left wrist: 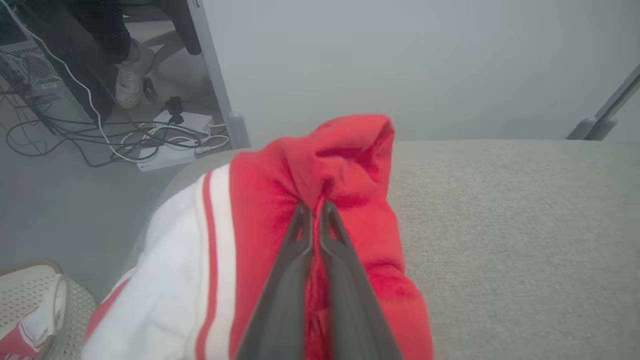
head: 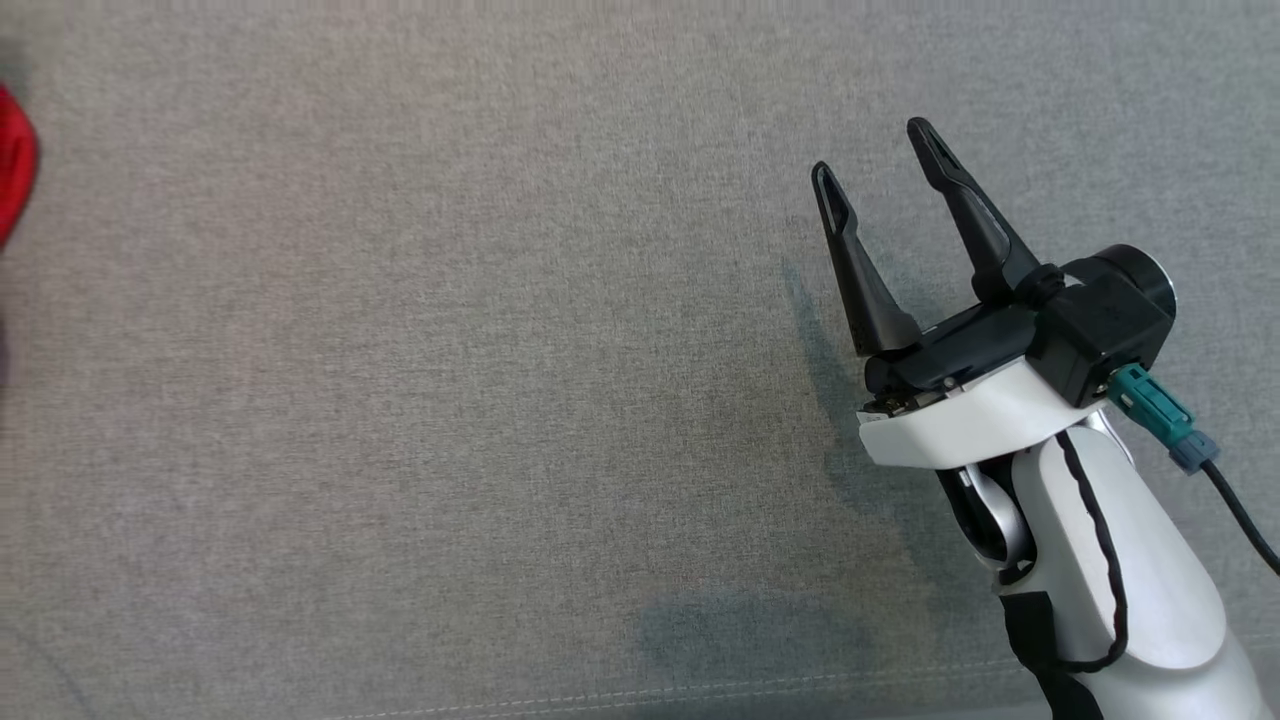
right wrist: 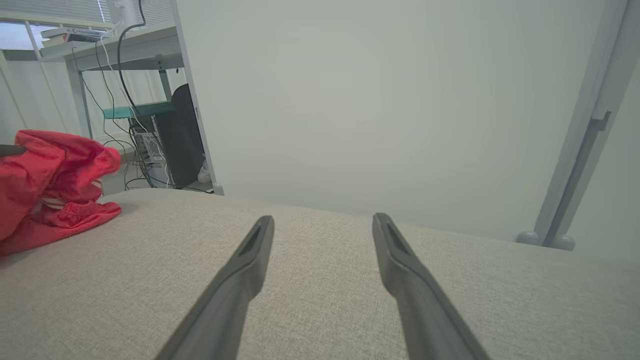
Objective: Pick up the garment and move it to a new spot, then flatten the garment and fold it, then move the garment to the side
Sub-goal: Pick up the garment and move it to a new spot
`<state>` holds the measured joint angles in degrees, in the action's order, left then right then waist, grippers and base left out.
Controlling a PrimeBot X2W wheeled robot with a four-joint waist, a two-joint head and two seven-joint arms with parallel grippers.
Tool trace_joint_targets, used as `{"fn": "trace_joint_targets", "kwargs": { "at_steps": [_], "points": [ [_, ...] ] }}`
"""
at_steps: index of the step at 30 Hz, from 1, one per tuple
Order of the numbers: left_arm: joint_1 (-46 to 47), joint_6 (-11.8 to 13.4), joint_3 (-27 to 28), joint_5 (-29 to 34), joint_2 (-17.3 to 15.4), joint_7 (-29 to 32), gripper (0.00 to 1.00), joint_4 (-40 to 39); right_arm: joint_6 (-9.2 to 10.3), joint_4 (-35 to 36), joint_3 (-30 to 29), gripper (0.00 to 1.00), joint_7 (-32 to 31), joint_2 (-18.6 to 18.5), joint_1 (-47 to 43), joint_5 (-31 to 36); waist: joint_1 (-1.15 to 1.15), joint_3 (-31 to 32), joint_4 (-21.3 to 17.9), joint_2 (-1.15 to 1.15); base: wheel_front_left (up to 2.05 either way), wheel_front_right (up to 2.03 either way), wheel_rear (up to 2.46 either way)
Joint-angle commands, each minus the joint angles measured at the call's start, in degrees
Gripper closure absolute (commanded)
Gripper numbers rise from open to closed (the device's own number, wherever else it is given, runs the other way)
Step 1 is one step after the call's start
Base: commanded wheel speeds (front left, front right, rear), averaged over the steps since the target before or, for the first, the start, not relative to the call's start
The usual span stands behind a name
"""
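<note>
The garment (left wrist: 320, 165) is red with a white panel and red stripes, bunched at the left edge of the grey cushioned surface (left wrist: 500, 225). My left gripper (left wrist: 313, 206) is shut on a fold of its red cloth, which rises in a peak over the fingertips. In the head view just a red sliver of the garment (head: 12, 170) shows at the far left. In the right wrist view the garment (right wrist: 50, 185) lies crumpled at the far left. My right gripper (head: 872, 150) stands open over bare cushion at the right, far from the garment, its fingers (right wrist: 250, 250) wide apart.
The grey surface (head: 450, 400) stretches wide between the two arms. Past its left edge are floor cables and a power strip (left wrist: 170, 140), a person's shoe (left wrist: 131, 75), and a basket (left wrist: 30, 305) holding more cloth. A desk and a computer tower (right wrist: 175, 135) stand beyond.
</note>
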<state>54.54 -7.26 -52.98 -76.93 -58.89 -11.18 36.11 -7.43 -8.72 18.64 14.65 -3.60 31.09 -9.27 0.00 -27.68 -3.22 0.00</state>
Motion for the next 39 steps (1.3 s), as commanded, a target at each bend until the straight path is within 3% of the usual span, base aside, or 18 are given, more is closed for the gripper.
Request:
{"fn": "trace_joint_targets", "kwargs": {
  "at_steps": [1, 12, 16, 20, 25, 29, 33, 39],
  "points": [
    [2.68, -0.23, 1.57, 1.31, -4.19, -0.53, 1.00, -1.01, -0.06, 0.70, 0.46, 0.00, 0.35, 0.72, -1.47, -0.72, 0.00, 2.10, 0.48, 0.00, 0.00, 0.00, 0.00],
    [6.83, -0.23, -2.78, 2.34, -0.68, -2.67, 1.00, -14.59, -0.06, -2.99, -0.47, 0.00, 0.35, 0.72, -3.90, -3.11, 0.00, 10.29, -0.21, 0.00, 0.00, 0.00, 0.00],
    [5.99, -0.23, -2.90, 3.26, 3.17, -3.50, 1.00, -20.00, -0.06, -4.17, -1.28, 0.00, 0.35, 0.72, -5.00, -3.37, 0.00, 12.78, -0.93, 0.00, 0.00, 0.00, 0.00],
    [3.05, 0.53, -1.47, 4.31, 9.63, -3.77, 1.00, -22.95, -0.06, -4.91, -2.12, 0.00, 0.35, 0.72, -6.22, -3.44, 0.00, 14.66, -2.03, 0.00, 0.00, 0.00, 0.00],
    [-1.33, 3.04, 0.01, 7.53, 18.62, -3.80, 1.00, -23.60, -0.06, -5.02, -3.08, 0.00, 0.35, 0.72, -7.45, -4.11, 0.00, 15.72, -4.32, 0.00, 0.00, 0.00, 0.00],
    [-3.60, 4.17, -0.34, 10.11, 22.18, -3.81, 1.00, -22.26, -0.06, -4.94, -2.40, 0.00, 0.35, 0.72, -8.13, -4.49, 0.00, 15.69, -6.25, 0.00, 0.00, 0.00, 0.00],
    [-5.91, 5.32, -0.85, 14.00, 23.81, -3.81, 1.00, -18.70, -0.06, -4.22, -1.84, 0.00, 0.35, 0.72, -8.80, -4.60, 0.00, 14.74, -8.73, 0.00, 0.00, 0.00, 0.00],
    [-11.19, 2.79, 1.06, 16.35, 25.94, -3.81, 1.00, -14.65, -0.06, -2.98, -2.76, 0.00, 0.35, 0.72, -9.83, -3.93, 0.00, 13.62, -9.82, 0.00, 0.00, 0.00, 0.00]
  ]
}}
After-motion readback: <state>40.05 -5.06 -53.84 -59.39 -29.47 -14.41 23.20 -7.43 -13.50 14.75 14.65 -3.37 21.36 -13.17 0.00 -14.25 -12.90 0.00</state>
